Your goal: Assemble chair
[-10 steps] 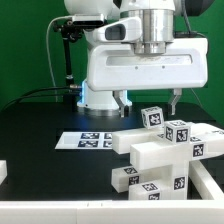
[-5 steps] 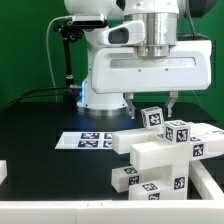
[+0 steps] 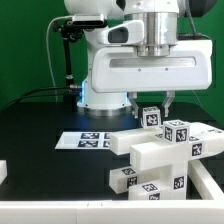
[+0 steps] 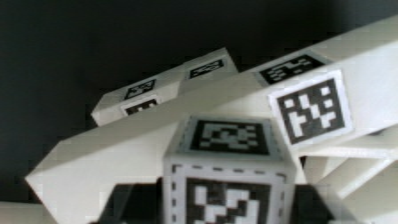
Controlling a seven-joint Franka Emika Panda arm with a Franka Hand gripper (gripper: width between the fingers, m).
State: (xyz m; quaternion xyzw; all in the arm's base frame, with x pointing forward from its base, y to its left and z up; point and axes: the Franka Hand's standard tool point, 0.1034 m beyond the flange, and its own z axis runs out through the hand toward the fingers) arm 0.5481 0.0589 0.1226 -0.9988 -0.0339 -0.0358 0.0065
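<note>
The chair's white tagged parts lie heaped at the exterior view's right: a long bar [image 3: 160, 152], a lower bar [image 3: 140, 181] and a tagged block end [image 3: 178, 131]. On top of the heap a tagged square post end [image 3: 151, 117] sticks up. My gripper [image 3: 151, 104] hangs straight above it, one finger on each side. In the wrist view the post end [image 4: 235, 150] fills the middle, and the dark fingers [image 4: 139, 203] press against both of its side faces. My gripper [image 4: 235, 207] is shut on this post. More tagged bars [image 4: 311, 100] lie beyond.
The marker board [image 3: 88, 140] lies flat on the black table to the left of the heap in the exterior view. Another white part [image 3: 3, 172] shows at that view's left edge. The arm's white base [image 3: 92, 95] stands behind. A white rim [image 3: 100, 208] runs along the front.
The fingers have drawn together from wide open until they meet the sides of the tagged post end. The arm has stayed put, but the heap has shifted slightly and the post end has turned.
</note>
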